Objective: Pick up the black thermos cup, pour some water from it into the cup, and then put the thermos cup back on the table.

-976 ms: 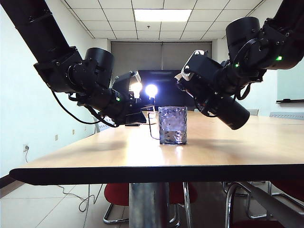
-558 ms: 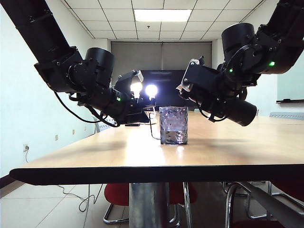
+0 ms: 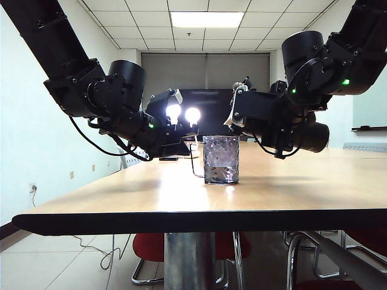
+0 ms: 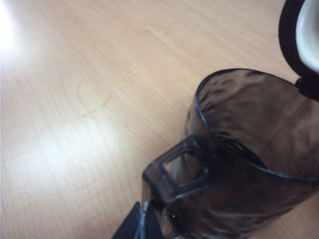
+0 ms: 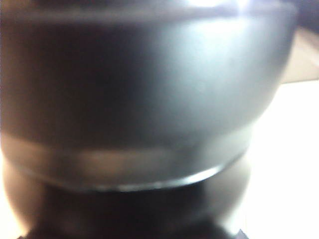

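The cup (image 3: 220, 159), a dimpled bluish glass tumbler, stands upright on the table (image 3: 302, 193) at its middle. In the left wrist view the cup (image 4: 249, 164) fills the near side, its handle (image 4: 182, 169) towards me. My left gripper (image 4: 141, 225) is shut beside the foot of that handle; in the exterior view the left gripper (image 3: 181, 147) sits just left of the cup. My right gripper (image 3: 283, 130) is shut on the black thermos cup (image 3: 302, 136), which lies almost level, its lidded top (image 3: 238, 115) just above the cup's right rim. That thermos top (image 4: 288, 35) shows beside the cup's rim. The thermos body (image 5: 149, 89) blurs out the right wrist view.
Two bright lamps (image 3: 184, 113) glare behind the cup in front of a dark screen (image 3: 211, 103). Red chairs (image 3: 151, 244) stand under the table beside its metal pedestal (image 3: 188, 260). Bare tabletop (image 4: 75, 99) spreads beside the cup.
My right wrist has rolled and the thermos has swung from a slant to almost level, its top coming down towards the cup's rim. The left arm and cup have stayed put.
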Controlling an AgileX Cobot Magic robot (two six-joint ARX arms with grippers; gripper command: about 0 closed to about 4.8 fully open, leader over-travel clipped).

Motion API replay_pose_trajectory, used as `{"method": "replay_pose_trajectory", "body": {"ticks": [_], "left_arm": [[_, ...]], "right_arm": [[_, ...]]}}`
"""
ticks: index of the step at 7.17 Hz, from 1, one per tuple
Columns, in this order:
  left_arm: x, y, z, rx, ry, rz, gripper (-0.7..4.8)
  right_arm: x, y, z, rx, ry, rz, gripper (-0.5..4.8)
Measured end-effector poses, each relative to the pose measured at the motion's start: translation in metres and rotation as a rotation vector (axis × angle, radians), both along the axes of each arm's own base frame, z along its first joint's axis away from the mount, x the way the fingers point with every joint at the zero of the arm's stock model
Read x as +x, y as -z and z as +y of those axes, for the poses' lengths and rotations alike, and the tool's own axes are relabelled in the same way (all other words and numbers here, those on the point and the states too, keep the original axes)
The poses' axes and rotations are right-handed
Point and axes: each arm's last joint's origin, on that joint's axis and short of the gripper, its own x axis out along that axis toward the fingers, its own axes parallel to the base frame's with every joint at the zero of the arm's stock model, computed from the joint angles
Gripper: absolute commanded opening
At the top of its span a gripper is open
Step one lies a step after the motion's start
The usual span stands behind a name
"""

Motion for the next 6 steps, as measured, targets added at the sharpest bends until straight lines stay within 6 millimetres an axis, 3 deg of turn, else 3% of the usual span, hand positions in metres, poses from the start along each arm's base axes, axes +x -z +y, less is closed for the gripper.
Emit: {"method": "replay_pose_trajectory", "body": {"ticks": [6], "left_arm": [[-0.0001,0.0001,-0.0001,0.000,0.001,0.000,-0.06]], "right_arm": [[0.0019,-0.0050,-0.0010,-0.143,0.031,-0.037,0.50]]}}
